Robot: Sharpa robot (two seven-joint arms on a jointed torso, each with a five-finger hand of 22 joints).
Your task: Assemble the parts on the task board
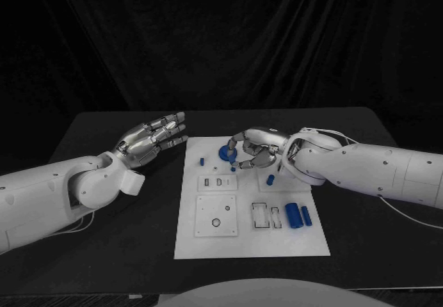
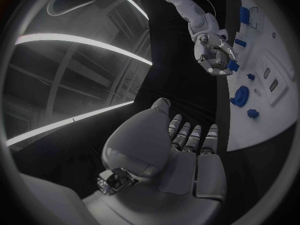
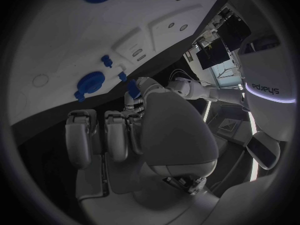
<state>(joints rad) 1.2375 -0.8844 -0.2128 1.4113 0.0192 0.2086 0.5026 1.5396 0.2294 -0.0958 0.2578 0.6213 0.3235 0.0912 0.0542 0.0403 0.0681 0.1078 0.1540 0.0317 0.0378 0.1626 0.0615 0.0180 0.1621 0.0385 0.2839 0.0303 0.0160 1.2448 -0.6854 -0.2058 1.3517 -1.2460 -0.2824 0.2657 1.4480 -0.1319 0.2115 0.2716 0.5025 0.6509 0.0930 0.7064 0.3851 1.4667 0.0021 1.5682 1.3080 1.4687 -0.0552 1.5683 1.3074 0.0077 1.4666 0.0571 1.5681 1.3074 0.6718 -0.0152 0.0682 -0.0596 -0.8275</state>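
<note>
Silver right robot hand [image 1: 252, 148] pinches a small blue part [image 1: 233, 167] over the flat white task board [image 1: 251, 240]; left robot hand [image 1: 152, 138] spread.

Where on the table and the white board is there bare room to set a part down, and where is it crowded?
Free: black table left of the task board, under the raised left hand, and the board's bare near strip. Crowded: the far end, where the right hand works over the round blue part, and around the blue pieces by the right edge.

Task board [image 1: 249, 246] mid-table — round part [image 1: 227, 153] at far edge, two long parts [image 1: 297, 215] right side.
</note>
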